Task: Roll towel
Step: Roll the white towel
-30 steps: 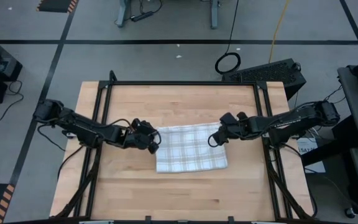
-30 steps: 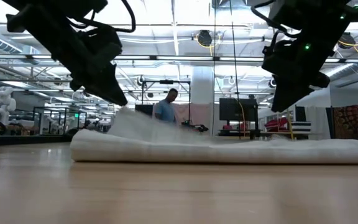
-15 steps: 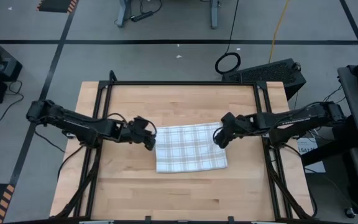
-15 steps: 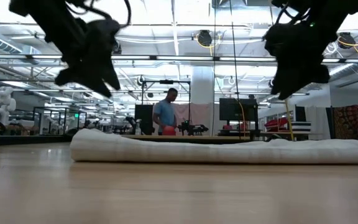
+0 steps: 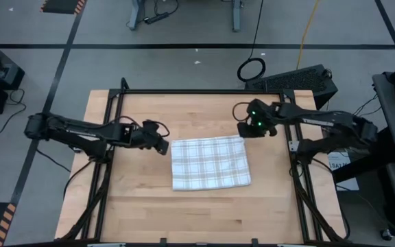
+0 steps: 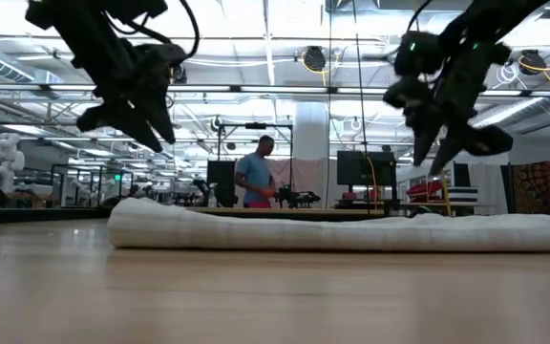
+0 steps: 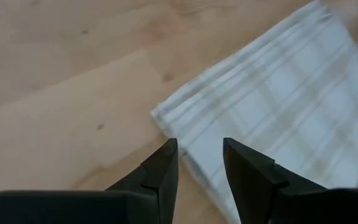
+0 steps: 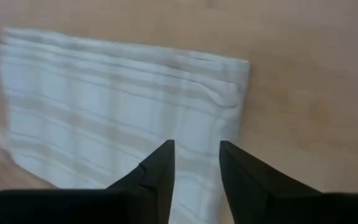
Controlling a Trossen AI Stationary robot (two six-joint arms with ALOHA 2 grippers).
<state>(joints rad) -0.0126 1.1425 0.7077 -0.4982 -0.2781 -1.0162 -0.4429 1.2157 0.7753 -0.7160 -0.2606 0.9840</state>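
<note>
The white plaid towel lies flat on the wooden table, folded in several layers, near the middle. My left gripper is open and empty, hovering just off the towel's far left corner. My right gripper is open and empty, above the table just beyond the towel's far right corner. In the low view both grippers, left and right, hang clear above the towel.
A black frame rail runs along the table's far edge, and more rails run down its left and right sides. Bare wood lies near of the towel. A person stands far off in the room behind the table.
My left gripper has let go of the towel's far left corner, which was lifted and has dropped flat, and has drawn back toward the table's left edge and up. My right gripper has turned nearly in place, just beyond the far right corner.
</note>
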